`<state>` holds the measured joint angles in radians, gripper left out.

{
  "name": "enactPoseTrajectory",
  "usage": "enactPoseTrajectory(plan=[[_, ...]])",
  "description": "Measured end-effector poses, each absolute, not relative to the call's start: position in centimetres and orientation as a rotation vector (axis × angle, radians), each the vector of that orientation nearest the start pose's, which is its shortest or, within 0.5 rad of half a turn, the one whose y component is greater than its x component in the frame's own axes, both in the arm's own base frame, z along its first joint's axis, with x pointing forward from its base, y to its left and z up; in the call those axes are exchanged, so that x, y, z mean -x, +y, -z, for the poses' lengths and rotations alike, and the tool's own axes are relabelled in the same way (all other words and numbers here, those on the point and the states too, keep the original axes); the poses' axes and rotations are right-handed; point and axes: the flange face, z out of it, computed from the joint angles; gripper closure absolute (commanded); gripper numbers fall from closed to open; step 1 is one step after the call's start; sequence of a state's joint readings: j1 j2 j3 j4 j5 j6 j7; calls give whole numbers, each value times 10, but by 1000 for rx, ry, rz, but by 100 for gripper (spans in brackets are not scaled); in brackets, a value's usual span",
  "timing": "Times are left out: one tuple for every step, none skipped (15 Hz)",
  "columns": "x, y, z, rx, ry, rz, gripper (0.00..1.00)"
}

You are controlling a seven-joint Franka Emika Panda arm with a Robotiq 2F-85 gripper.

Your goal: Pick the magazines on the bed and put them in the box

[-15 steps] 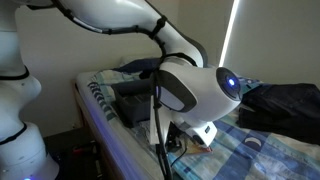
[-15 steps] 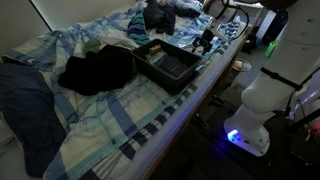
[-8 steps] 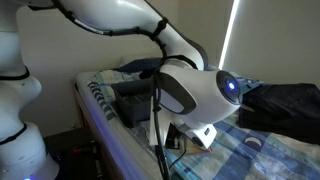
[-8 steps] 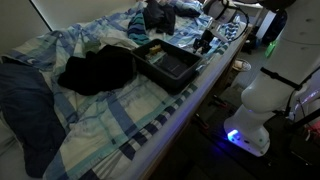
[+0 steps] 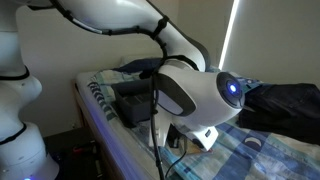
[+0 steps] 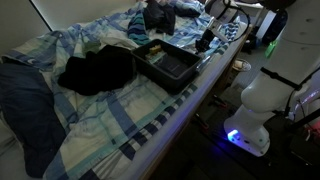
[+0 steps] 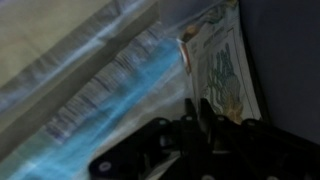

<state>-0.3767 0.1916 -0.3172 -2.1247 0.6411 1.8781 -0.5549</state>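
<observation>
Reaching down to the bed [image 7: 90, 95], the end effector [image 7: 200, 118] was clamped shut at the edge of the pictured magazine [image 7: 225, 65], presumably to lift it; whether it truly held, I couldn't tell.

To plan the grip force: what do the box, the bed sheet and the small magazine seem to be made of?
The box: probably rigid plastic or board, dark and matte; its low walls stand straight. The bed sheet: woven cloth, checked, lying in soft folds. The small magazine: thin paper with a printed cover; its gloss cannot be told, as the wrist view is blurred.
</observation>
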Motion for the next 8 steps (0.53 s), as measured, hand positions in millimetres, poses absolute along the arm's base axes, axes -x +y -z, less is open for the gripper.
enactPoseTrajectory(plan=[[-432,-301,-308,2418,596,-26,99],[-432,-303,-311,2402,605,-5,100],[-432,-305,-317,2380,613,16,99],[-433,-307,-324,2356,620,43,99],[-435,-309,-334,2330,625,74,99],[-438,-312,-344,2306,626,107,99],[-441,-315,-356,2282,625,143,99],[-443,-317,-369,2257,623,179,99]])
